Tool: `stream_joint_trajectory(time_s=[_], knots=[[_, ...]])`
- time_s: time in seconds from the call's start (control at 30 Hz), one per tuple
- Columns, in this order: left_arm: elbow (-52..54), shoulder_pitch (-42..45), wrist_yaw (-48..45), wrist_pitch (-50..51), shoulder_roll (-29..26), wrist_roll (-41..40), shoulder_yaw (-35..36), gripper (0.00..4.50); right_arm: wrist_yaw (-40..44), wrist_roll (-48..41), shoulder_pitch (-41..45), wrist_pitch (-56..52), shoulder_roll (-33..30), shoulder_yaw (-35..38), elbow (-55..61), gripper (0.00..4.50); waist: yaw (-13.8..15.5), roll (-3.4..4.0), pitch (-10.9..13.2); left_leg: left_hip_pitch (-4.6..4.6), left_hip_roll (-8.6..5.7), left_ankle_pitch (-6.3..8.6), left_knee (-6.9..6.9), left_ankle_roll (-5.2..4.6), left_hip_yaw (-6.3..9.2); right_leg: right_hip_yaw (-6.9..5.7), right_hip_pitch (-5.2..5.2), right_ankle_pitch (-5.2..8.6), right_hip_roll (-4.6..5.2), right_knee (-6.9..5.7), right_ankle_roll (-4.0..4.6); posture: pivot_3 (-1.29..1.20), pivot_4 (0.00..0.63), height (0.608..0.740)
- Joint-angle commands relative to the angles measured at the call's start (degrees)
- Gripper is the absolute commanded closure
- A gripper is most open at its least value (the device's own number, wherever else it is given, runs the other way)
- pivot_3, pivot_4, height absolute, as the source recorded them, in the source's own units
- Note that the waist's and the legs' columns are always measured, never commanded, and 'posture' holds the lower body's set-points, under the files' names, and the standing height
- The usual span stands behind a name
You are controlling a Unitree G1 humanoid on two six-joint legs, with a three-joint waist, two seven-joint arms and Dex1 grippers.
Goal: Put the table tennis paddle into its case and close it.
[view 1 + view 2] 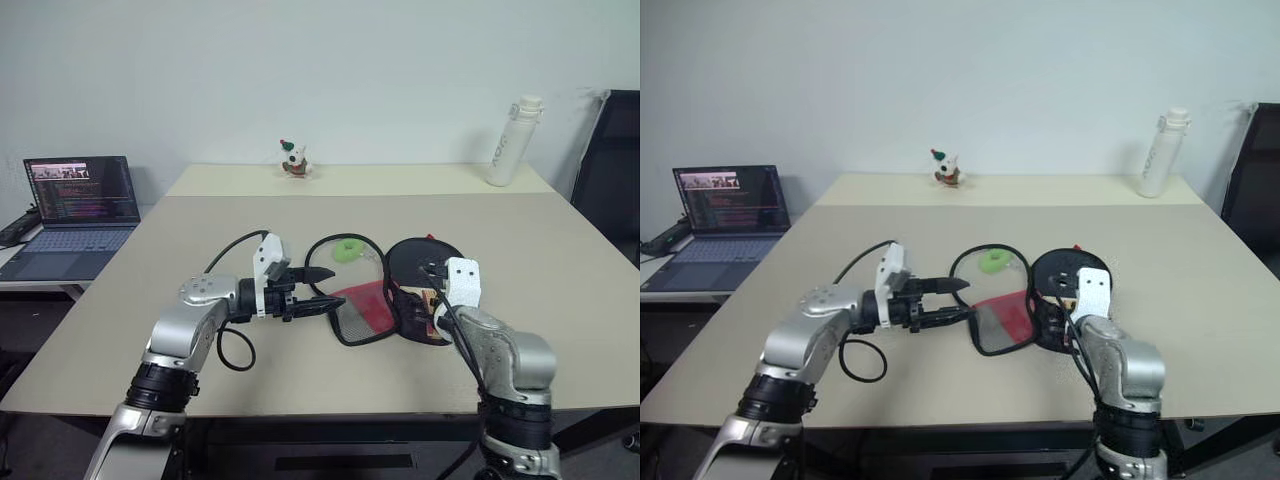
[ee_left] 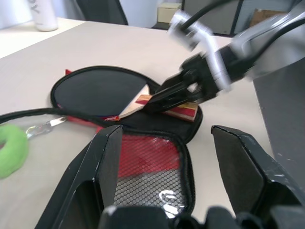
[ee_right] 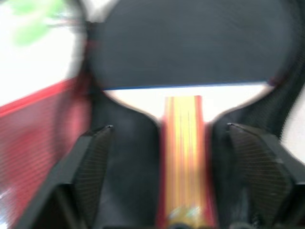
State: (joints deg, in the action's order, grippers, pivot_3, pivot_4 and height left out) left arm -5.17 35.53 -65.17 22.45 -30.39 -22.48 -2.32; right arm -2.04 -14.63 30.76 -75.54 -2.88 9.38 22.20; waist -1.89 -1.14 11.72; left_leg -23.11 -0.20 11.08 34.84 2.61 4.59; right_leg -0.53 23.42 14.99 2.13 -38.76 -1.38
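Beige table [image 1: 560, 260]: table tennis paddle [image 3: 190, 62] lies inside the opened case [image 1: 395, 295], handle toward right gripper [image 3: 167, 138], jaws apart and straddling it; left gripper [image 1: 318, 290], jaws apart at mesh flap — fold flap squarely over paddle before zipping.

The beige table [image 1: 200, 230] carries the open case [image 1: 375, 300] near its front edge, with a green ring [image 1: 349, 251] within the outline of its mesh flap. A toy [image 1: 293, 160] and a white bottle [image 1: 512, 142] stand by the far edge.
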Motion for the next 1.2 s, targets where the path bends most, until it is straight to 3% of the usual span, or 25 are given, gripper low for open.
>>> stream_joint_trajectory(time_s=[0.03,0.17,0.27,0.43,0.57,1.2], knots=[[-2.02,0.60,4.35,-3.11,-0.38,2.16,2.18,1.28,10.21,-9.79,1.53,-8.65,-4.50,-1.63,12.19,0.26,-0.03,0.00,0.00,0.00,0.01,0.00,0.00,0.00,0.01,-0.01,0.00,0.00,0.00,0.00,0.00,0.00,0.150,0.740],[-9.24,1.06,8.52,-7.20,-1.24,7.74,0.85,1.28,21.08,-16.66,6.08,-8.24,-16.88,-1.12,16.69,0.26,0.00,-0.01,0.01,0.01,-0.01,0.00,0.03,0.00,0.01,-0.02,-0.03,0.00,0.00,0.04,-0.02,0.00,0.150,0.740],[-14.72,2.16,9.77,-9.63,-1.34,10.97,-0.36,1.28,25.67,-19.26,8.39,-6.34,-22.72,0.94,15.42,0.26,0.06,-0.05,-0.01,0.02,-0.01,0.00,0.04,0.00,0.03,-0.07,-0.08,0.00,0.00,0.12,-0.02,0.00,0.150,0.740],[-25.90,5.35,10.84,-14.31,-0.68,15.58,-2.28,2.96,31.81,-20.81,8.19,-2.33,-32.39,1.57,12.63,0.19,0.18,-0.10,0.02,-0.13,-0.05,0.01,0.02,0.00,0.04,-0.10,-0.07,-0.02,0.03,0.33,-0.06,0.00,0.150,0.740],[-32.24,7.17,10.64,-16.92,0.16,17.69,-3.27,4.42,31.72,-20.46,7.73,-0.34,-34.90,1.49,10.85,0.19,0.12,-0.11,0.02,-0.28,-0.04,0.01,0.01,-0.01,0.04,-0.12,-0.06,-0.12,0.04,0.62,-0.19,0.00,0.150,0.740],[-54.31,20.95,10.80,-26.40,14.01,19.86,-2.24,4.46,31.19,-20.93,1.49,3.03,-39.73,4.10,10.18,0.19,1.53,-0.18,0.03,-0.56,-0.19,0.02,0.22,-0.01,0.04,-0.14,-0.05,-0.29,0.17,0.81,-0.47,0.00,0.150,0.740]])
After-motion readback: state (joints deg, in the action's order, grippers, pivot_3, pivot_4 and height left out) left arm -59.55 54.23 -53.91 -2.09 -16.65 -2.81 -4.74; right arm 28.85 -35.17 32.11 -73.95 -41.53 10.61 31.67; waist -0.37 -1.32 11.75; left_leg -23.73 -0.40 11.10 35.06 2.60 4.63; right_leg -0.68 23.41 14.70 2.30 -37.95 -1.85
